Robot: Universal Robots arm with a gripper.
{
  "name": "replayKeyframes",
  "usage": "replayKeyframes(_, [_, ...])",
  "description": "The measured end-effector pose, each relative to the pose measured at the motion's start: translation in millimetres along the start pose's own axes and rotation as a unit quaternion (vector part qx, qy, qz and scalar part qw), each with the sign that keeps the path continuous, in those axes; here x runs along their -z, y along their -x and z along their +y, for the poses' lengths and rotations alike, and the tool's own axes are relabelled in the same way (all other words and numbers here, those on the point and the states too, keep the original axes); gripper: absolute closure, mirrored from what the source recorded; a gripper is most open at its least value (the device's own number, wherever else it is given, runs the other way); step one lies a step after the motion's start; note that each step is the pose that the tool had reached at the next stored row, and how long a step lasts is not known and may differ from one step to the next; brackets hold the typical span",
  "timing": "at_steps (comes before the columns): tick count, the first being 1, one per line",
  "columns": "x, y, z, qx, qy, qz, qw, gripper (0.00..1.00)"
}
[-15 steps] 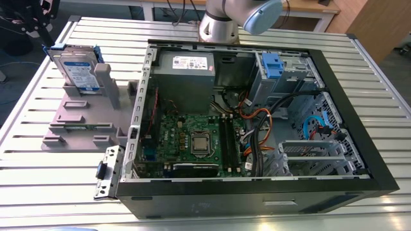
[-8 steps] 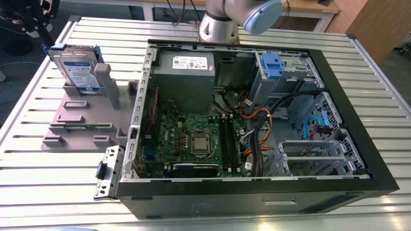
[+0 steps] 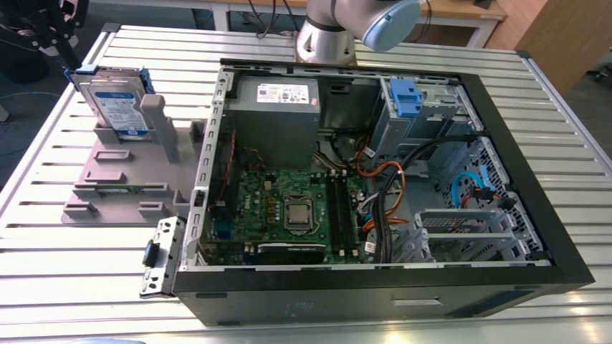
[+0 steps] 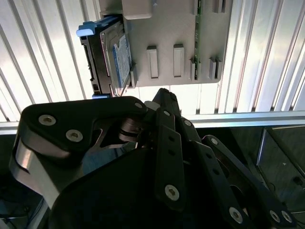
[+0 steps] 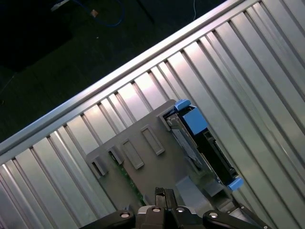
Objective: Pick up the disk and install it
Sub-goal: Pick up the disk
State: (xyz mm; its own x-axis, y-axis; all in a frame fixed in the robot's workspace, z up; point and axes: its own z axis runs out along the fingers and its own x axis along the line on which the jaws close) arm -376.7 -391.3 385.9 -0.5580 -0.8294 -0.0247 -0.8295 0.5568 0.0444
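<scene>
The disk [image 3: 119, 101] is a silver drive with a white and blue label in a blue bracket. It stands on edge in a slot of the grey holder [image 3: 125, 179] at the exterior view's left. It appears in both wrist views too, as the disk [image 4: 113, 56] and the disk [image 5: 202, 140], still seated in the holder [image 5: 147, 162]. My gripper [image 3: 65, 50] hangs just above and behind the disk, apart from it. Its black fingertips [image 5: 163, 194] look pressed together with nothing between them. The open computer case [image 3: 383, 172] has a blue-clipped drive bay [image 3: 406, 97] at its far side.
The case's black walls [image 3: 535, 165] rise above the slatted metal table [image 3: 57, 272]. Inside lie the motherboard [image 3: 297, 208], a grey power supply [image 3: 275, 107] and loose cables [image 3: 383, 186]. A metal bracket [image 3: 160, 258] lies by the case's near corner. The arm's base [image 3: 325, 36] stands behind the case.
</scene>
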Motion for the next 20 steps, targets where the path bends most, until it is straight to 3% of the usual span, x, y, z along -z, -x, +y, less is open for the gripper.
replayKeyframes(20, [0.0, 0.0, 0.0, 0.008, 0.0002, 0.0004, 0.99997, 0.89])
